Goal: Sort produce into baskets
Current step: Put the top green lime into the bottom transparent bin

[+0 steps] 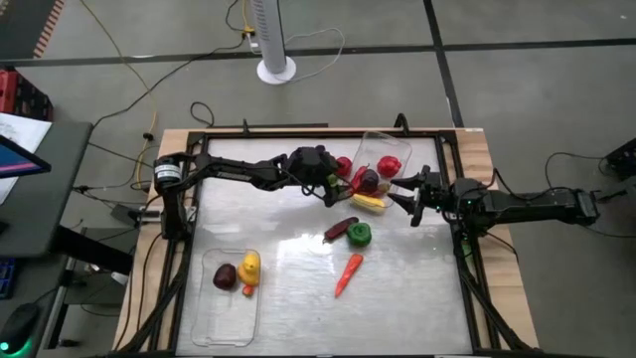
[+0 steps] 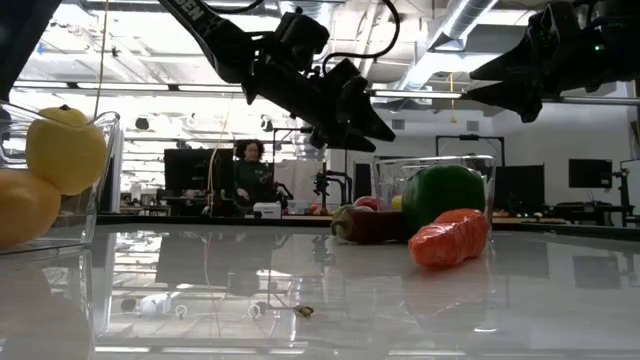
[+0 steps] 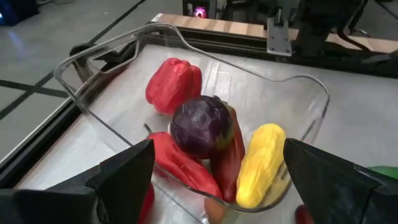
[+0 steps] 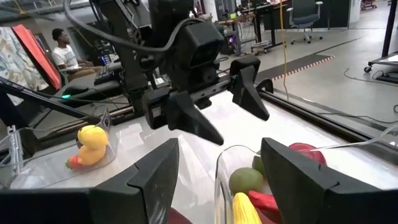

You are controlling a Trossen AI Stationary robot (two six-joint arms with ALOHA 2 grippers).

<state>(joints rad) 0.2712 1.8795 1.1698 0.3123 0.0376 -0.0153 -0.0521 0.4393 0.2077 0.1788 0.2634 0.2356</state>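
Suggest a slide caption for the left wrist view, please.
Open left gripper above a clear basket holding red peppers, a purple piece and a yellow one.

The glossy white table (image 1: pixel 298 298) carries two clear rectangular plastic baskets — one (image 1: pixel 373 149) at its far side, one (image 1: pixel 221 318) at the near left corner — plus, loose between them, a green pepper (image 1: pixel 359 234), a dark purple vegetable (image 1: pixel 338 230) and an orange carrot (image 1: pixel 348 273).

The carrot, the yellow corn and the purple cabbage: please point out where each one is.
carrot (image 1: pixel 348 274), high view, middle of its orange body on the table.
yellow corn (image 3: pixel 261 163), left wrist view, middle of its side, in the basket.
purple cabbage (image 3: pixel 202 125), left wrist view, its rounded top.
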